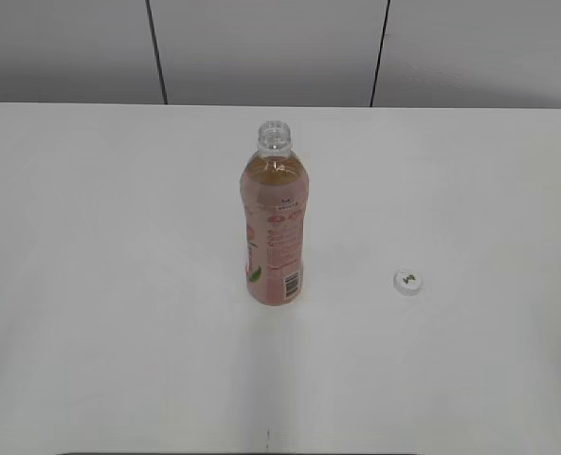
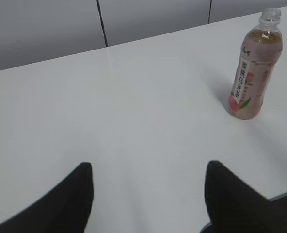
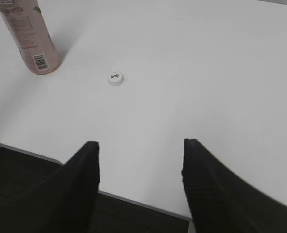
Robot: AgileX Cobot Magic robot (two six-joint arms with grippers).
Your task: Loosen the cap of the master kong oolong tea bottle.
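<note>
White and smooth, the table (image 1: pixel 119 284) fills the scene, matte and bare around two small items. At its middle stands the master kong oolong tea bottle (image 1: pixel 275 227), upright, a slim clear plastic cylinder of amber tea under a pink wrap label with a barcode near its base. Its threaded neck is open. The cap (image 1: pixel 407 282), a small round white plastic disc with a tiny dark green mark on top, lies flat on the table to the right of the bottle, about level with its base, well apart from it.

By that layout the loosening looks done and more; I judge nothing is left to twist. A clean finish would mean keeping both arms clear of the uncapped bottle, since a nudge could tip it and spill tea.

Both tools are back at the near edge. The left gripper (image 2: pixel 146 194) has its dark fingers spread wide and holds nothing; the right gripper (image 3: pixel 139 182) likewise gapes empty.
</note>
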